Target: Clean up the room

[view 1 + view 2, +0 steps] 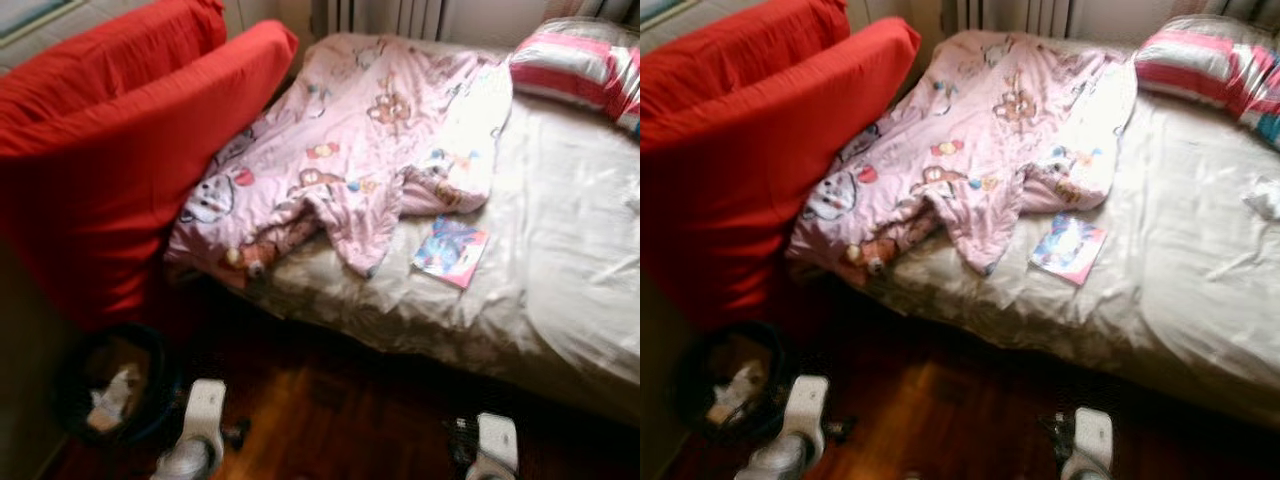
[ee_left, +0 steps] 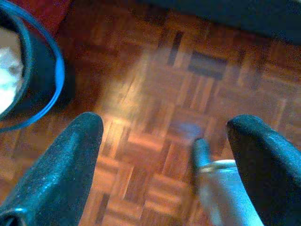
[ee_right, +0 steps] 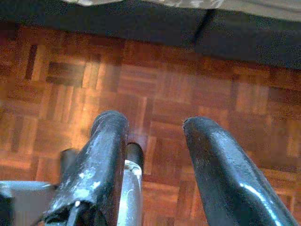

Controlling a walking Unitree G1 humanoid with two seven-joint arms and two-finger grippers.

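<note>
A crumpled pink duvet (image 1: 370,140) with cartoon prints lies across the bed (image 1: 580,260), one corner hanging over the near edge. A colourful thin book (image 1: 451,251) rests on the white sheet beside it. A pink and white striped pillow (image 1: 575,65) sits at the head. Both arms hang low in front of the bed, the left arm (image 1: 200,425) and the right arm (image 1: 492,445). My left gripper (image 2: 167,125) is open above the parquet floor (image 2: 155,70), holding nothing. My right gripper (image 3: 154,122) is open over the floor too.
Big red cushions (image 1: 120,140) lean against the bed's left side. A dark round bin (image 1: 115,385) with crumpled paper in it stands on the floor by my left arm. A small white crumpled thing (image 1: 1265,195) lies on the sheet at the right.
</note>
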